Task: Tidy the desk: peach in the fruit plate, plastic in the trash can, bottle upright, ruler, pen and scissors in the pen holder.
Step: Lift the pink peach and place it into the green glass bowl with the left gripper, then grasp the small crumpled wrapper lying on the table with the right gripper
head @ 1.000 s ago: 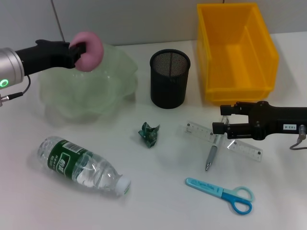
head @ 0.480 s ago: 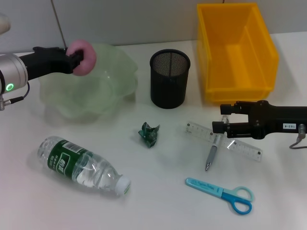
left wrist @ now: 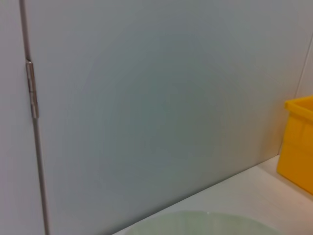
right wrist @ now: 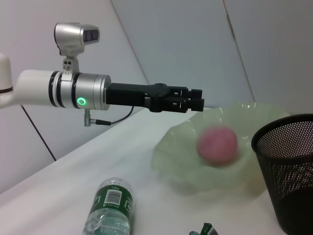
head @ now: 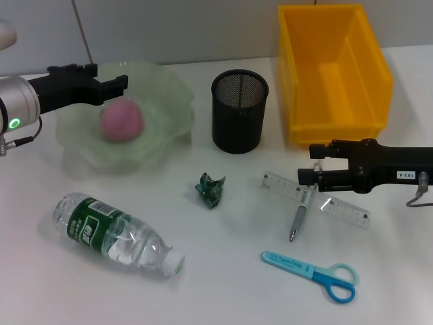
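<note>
The left gripper (head: 111, 76) hovers open and empty at the fruit plate (head: 169, 108)'s 10 o'clock rim; the peach (head: 122, 120) lies inside (pink). The right gripper (head: 310, 164) gapes over the pen (head: 299, 218).

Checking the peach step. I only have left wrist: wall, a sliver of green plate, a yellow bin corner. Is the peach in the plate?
Observer: Yes. In the head view the peach lies inside the fruit plate.
Operator: Left fingers on it?
Observer: No. The left gripper hangs above the plate's far rim, fingers open and empty.
Operator: Right arm?
Observer: The right gripper is over the top end of the pen, where the pen crosses the ruler.
</note>
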Motion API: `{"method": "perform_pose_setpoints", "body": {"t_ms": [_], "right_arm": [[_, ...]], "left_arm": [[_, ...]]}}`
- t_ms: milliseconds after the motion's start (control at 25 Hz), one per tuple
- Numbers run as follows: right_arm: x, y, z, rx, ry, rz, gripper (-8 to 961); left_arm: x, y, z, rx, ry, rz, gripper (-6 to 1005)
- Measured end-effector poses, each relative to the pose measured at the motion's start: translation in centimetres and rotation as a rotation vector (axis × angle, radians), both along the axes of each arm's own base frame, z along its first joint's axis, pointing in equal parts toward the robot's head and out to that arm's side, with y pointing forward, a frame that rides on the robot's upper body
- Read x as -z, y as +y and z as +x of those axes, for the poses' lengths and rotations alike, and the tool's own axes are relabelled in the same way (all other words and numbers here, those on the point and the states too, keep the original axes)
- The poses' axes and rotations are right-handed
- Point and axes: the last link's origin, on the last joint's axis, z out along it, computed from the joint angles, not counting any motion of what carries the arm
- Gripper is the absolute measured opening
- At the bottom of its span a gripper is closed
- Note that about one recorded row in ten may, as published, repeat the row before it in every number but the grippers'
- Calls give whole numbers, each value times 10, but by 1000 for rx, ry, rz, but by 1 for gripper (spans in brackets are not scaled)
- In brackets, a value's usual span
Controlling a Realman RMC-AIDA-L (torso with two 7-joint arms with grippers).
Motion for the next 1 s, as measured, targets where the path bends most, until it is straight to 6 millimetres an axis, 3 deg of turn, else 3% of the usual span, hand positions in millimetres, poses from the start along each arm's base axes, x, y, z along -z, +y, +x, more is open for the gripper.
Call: {"method": "perform_pose_setpoints", "body": {"t_ms": [360, 600, 680, 1000], "right_arm": [[1, 0, 0, 8, 2, -1, 801], [1, 0, 0, 8, 7, 2, 800], [0, 1, -1, 4, 6, 5, 800], [0, 4, -5, -7, 6, 7, 800]], "left_arm": [[0, -2, 1, 9, -7, -11, 813], [-2, -11, 13, 87, -56, -88, 830], [-1, -27, 25, 193, -88, -182, 830], [3, -68, 34, 369, -152, -375, 829]]}}
